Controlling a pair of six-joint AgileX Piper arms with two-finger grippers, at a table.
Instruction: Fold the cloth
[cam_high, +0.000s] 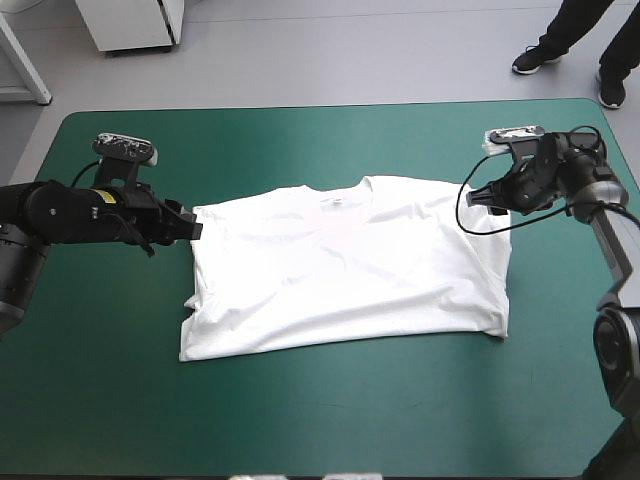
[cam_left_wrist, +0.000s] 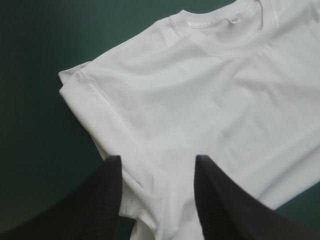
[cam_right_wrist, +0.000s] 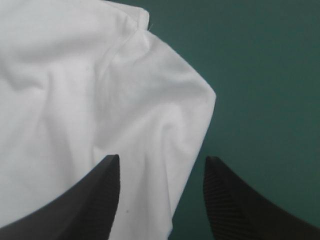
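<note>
Hovers above the flat T-shirt's (cam_high: 350, 270) two sleeve edges with left gripper (cam_left_wrist: 157, 157) and right gripper (cam_right_wrist: 162, 157), both released, fingers apart.

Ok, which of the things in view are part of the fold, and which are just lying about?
Part of the job:
T-shirt, white, spread flat
left end effector, open, at one sleeve
right end effector, open, at the other sleeve's edge

Just lying about:
no loose item that I can see; only the teal-green cover around the shirt
</note>
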